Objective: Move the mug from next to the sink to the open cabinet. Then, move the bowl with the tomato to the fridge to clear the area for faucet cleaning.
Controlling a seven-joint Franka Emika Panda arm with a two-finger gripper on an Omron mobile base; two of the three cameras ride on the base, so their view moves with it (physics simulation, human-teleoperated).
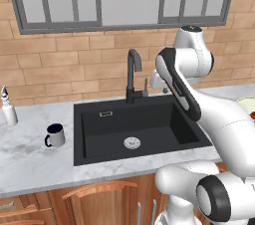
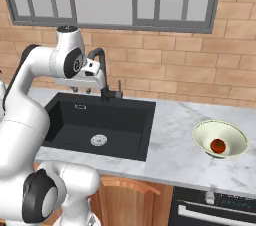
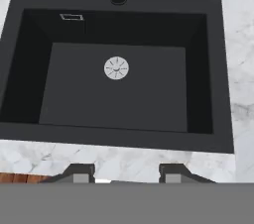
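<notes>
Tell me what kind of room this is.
Most likely a home kitchen: a black sink with a gooseneck faucet set into a marble countertop, plus a mug beside it.

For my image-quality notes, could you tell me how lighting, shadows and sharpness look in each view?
Left base view: flat, even light, with a faint shadow beside the mug. Right base view: no glare on the bowl, whose tomato is slightly soft. Hand view: the sink reads uniformly dark and mildly blurred.
</notes>
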